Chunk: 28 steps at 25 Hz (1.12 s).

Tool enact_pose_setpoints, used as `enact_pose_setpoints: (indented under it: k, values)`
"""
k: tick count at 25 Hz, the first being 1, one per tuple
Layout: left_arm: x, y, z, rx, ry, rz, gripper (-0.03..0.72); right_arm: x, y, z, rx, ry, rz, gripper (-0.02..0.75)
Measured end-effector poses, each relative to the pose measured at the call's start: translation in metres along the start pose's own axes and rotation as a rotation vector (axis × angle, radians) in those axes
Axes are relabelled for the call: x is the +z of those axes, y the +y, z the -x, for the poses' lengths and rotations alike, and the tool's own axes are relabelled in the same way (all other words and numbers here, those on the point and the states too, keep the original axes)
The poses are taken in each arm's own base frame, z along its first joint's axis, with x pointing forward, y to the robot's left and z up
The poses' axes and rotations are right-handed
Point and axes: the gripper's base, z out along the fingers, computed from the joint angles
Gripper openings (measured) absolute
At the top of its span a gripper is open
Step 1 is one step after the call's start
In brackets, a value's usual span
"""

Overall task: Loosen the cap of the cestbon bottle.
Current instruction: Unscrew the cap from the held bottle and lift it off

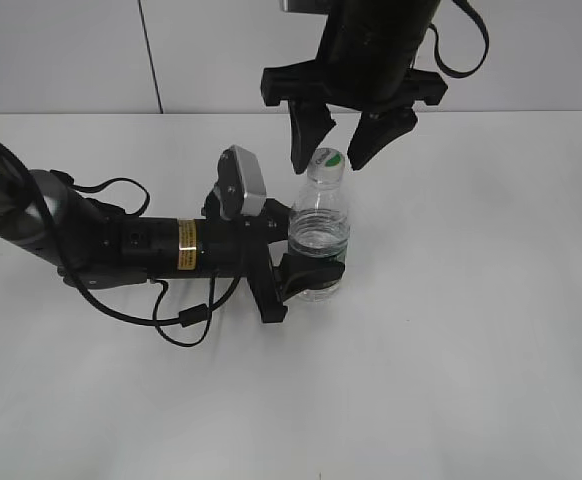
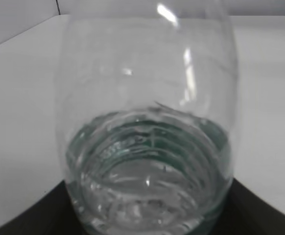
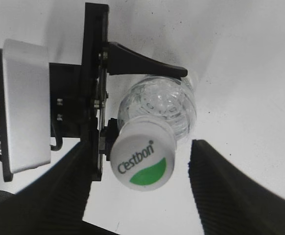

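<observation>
Nearest, left tool [image 1: 306,275] clamped round the lower body of the cestbon bottle [image 1: 319,240], upright mid-worktop [image 1: 491,350]. Farther back, right tool [image 1: 336,150] spread wide, empty, straddling the cap [image 1: 329,160] without touching. Risks: closing off-centre, shoving the neck sideways; twisting against a weak grip, spinning the whole bottle.

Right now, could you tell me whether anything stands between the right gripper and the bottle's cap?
Nothing visible does. The right gripper hangs open above the cap, one finger on each side, with clear gaps between. The left gripper clamps the cestbon bottle lower down, well below the cap.
</observation>
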Motion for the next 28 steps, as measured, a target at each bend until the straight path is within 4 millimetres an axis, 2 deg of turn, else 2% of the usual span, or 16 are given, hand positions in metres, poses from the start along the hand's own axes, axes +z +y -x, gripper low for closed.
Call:
enact_pose_setpoints:
  k: [3,6,21,28]
  values:
    - [-0.0001,0.0001,0.0003,0.001,0.000,0.000,0.412,0.0000,-0.0002,0.0000,0.000,0.000,-0.002,0.439]
    - [-0.0001,0.0001,0.0003,0.001,0.000,0.000,0.412,0.0003,-0.0005,0.0001,-0.001,0.000,-0.005,0.426]
    - [-0.0001,0.0001,0.0003,0.001,0.000,0.000,0.412,0.0003,-0.0006,0.0001,-0.001,0.000,-0.006,0.420]
    - [-0.0001,0.0001,0.0003,0.001,0.000,0.000,0.412,0.0072,-0.0016,0.0009,0.002,0.015,-0.009,0.418]
